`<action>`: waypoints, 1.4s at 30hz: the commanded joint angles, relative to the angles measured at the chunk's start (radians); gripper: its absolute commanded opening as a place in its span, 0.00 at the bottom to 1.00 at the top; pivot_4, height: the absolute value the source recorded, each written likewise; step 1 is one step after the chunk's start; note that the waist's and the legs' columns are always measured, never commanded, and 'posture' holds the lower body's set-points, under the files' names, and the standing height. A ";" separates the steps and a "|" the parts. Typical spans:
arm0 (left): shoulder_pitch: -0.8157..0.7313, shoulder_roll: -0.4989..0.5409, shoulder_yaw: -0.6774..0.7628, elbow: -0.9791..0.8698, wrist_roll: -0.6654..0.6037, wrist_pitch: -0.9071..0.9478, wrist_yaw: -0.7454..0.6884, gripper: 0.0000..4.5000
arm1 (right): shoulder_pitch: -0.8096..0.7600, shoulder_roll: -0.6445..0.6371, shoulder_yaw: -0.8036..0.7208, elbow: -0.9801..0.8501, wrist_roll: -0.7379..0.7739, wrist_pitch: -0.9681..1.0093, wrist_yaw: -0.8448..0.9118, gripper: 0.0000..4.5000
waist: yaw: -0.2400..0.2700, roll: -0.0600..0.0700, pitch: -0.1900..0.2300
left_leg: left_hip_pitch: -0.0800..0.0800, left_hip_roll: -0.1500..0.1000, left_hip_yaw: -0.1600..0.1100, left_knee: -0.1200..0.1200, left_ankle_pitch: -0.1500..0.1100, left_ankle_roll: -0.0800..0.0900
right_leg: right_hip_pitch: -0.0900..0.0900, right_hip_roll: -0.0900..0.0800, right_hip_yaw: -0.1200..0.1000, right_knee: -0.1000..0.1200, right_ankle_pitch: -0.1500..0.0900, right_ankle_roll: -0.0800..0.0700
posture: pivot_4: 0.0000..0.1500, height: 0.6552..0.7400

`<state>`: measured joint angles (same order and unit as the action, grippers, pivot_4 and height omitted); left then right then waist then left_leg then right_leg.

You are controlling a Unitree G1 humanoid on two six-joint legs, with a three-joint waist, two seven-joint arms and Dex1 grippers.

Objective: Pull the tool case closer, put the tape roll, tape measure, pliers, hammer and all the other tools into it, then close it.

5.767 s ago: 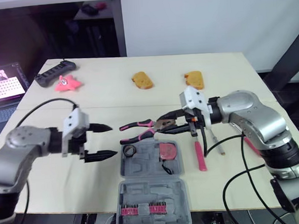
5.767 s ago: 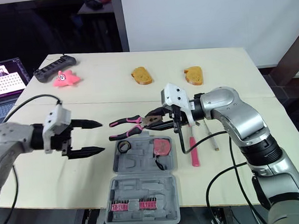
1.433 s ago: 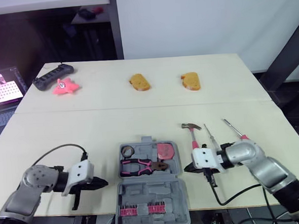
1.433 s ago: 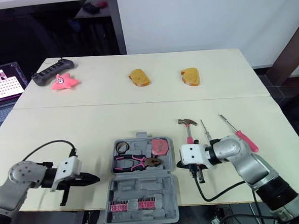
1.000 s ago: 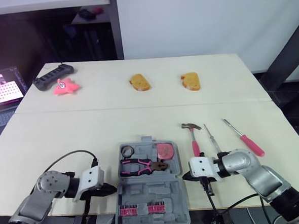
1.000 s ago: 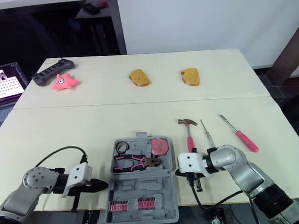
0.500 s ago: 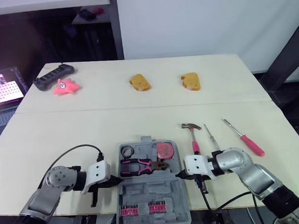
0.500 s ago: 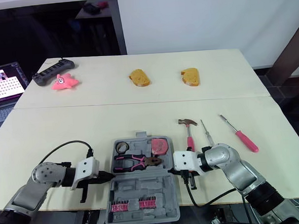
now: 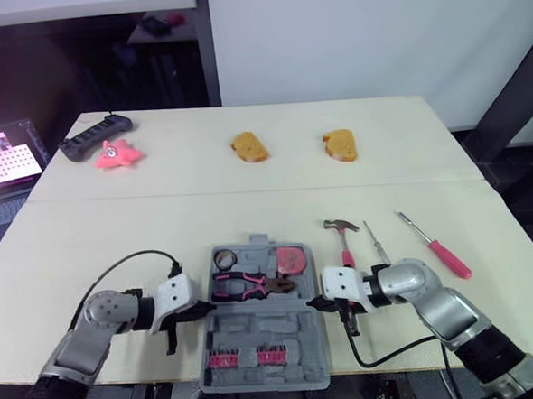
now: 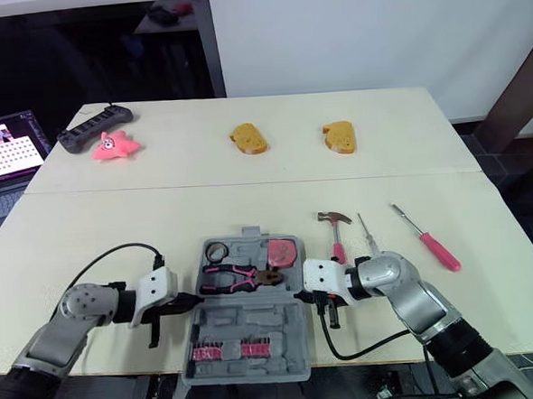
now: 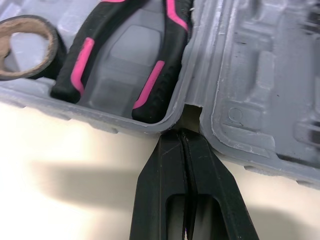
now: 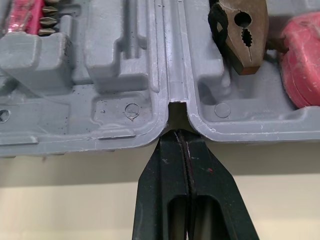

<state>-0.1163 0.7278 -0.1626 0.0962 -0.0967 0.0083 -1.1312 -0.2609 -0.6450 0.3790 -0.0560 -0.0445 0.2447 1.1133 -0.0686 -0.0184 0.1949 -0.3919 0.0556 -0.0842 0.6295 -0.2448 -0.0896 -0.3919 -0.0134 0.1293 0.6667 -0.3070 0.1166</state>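
Tool case [image 9: 265, 324] lies open at 6 o'clock on the table [image 9: 249, 205], near half reaching the table's near edge, hinge running 9 to 3. L gripper [image 9: 203, 309] sits at the case's 9 o'clock, fingers [image 11: 165, 165] pressed tight together, nothing held, tips touching the hinge notch betw. the two halves. R gripper [image 9: 313, 301] sits at the 3 o'clock side the same way, fingers [image 12: 207, 175] closed flat on each other, empty, tips in the notch. In the far half: tape roll [image 9: 223, 258] at 10 o'clock, tape measure [image 9: 292, 259] at 2, pliers [image 9: 252, 284] lying across just below them, handles toward 9. Near half holds a pink strip of bits [image 9: 258, 357]. Outside the case, at its 2 o'clock on the table: hammer [image 9: 344, 240], head toward 12, then a thin screwdriver [image 9: 375, 243], then a pink-handled screwdriver [image 9: 435, 245] further toward 3, all apart from the case. Far side of table: two bread-like pcs [image 9: 249, 147] [image 9: 340, 145] at 12, pink toy [image 9: 116, 154] and black controller [image 9: 95, 135] at 10
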 commanded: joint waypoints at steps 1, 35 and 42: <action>-0.038 -0.006 0.016 -0.006 -0.023 -0.044 -0.011 0.00 | -0.039 0.024 0.001 0.005 -0.003 -0.008 -0.020 0.00 | 0.000 0.000 0.000 | 0.000 0.000 0.000 0.000 0.000 0.000 | 0.000 0.000 0.000 0.000 0.000 0.000 | 1.00 0.97; -0.148 -0.148 -0.056 0.057 0.070 -0.033 0.069 0.00 | -0.086 0.034 -0.046 0.143 -0.013 -0.020 -0.063 0.00 | 0.030 0.000 0.000 | 0.000 -0.002 0.000 0.002 0.000 0.000 | 0.002 -0.002 0.000 0.000 0.000 0.000 | 1.00 0.97; -0.164 -0.154 -0.045 0.085 0.093 -0.058 0.090 0.00 | -0.064 0.043 -0.041 0.113 -0.013 0.008 -0.062 0.00 | 0.032 0.001 0.000 | 0.000 -0.002 0.000 0.002 0.000 0.000 | 0.002 -0.002 0.000 0.000 0.000 0.001 | 1.00 0.97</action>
<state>-0.2548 0.6048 -0.1806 0.2024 -0.0001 -0.0151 -1.0511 -0.3358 -0.6126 0.3144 0.0808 -0.0563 0.2439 1.0494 -0.0369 -0.0179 0.1945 -0.3918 0.0534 -0.0847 0.6312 -0.2448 -0.0896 -0.3894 -0.0152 0.1291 0.6662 -0.3068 0.1171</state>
